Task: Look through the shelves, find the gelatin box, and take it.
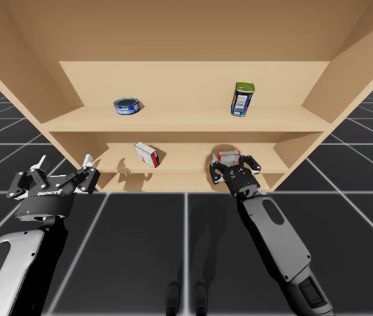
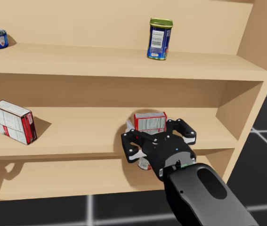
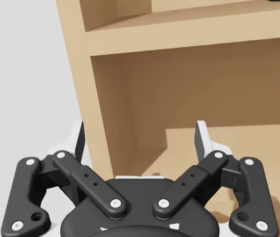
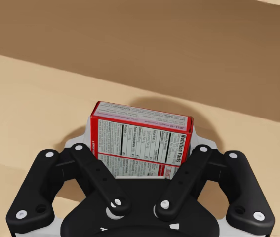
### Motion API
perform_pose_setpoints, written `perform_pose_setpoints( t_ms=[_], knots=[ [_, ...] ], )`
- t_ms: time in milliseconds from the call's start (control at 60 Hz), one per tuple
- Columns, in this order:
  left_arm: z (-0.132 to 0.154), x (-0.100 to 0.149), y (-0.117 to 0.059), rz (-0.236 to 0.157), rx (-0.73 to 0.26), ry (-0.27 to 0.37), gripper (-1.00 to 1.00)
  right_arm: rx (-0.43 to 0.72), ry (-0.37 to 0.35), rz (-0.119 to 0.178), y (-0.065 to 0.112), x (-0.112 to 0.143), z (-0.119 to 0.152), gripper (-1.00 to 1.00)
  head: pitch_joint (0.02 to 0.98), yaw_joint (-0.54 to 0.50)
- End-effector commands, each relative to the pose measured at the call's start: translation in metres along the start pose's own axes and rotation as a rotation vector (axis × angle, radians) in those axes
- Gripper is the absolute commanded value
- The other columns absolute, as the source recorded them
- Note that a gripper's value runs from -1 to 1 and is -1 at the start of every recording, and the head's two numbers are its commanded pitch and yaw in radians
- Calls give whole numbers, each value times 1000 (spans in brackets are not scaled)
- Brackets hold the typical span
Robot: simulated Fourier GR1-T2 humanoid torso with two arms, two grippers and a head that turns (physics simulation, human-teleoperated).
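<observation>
Small print on red box [image 4: 142,143]

Shelf unit [image 1: 186,76]: light wood, open at the front, with side walls and a back panel.
Upper shelf [image 1: 186,119]: a flat blue tin [image 1: 126,105] on the left and a tall blue can [image 1: 242,99] upright on the right, well apart.
Middle shelf [image 2: 86,129]: a red and white box [image 1: 147,155] on the left, turned askew. A second red and white box [image 2: 149,122] is on the right at the near edge; I cannot tell whether it rests on the board.
</observation>
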Motion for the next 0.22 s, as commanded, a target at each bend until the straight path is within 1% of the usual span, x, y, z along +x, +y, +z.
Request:
perform_pose_setpoints(
  t_ms=[17,33,67,83,217],
  knots=[
    [0,0,0,1,-1,-1,-1000,-142,-82,30,-19,12,28,1000,539,-189],
    [0,0,0,1,-1,-1,-1000,-143,-85,31,-20,13,31,977,539,-189],
    [0,0,0,1,-1,-1,-1000,-143,-91,35,-20,13,36,1000,538,-190],
    [0,0,0,1,-1,-1,-1000,-144,-98,34,-21,14,44,996,538,-192],
    [0,0,-1,0,-2,-2,-1000,-154,-120,24,-27,17,68,1000,536,-194]
  ],
)
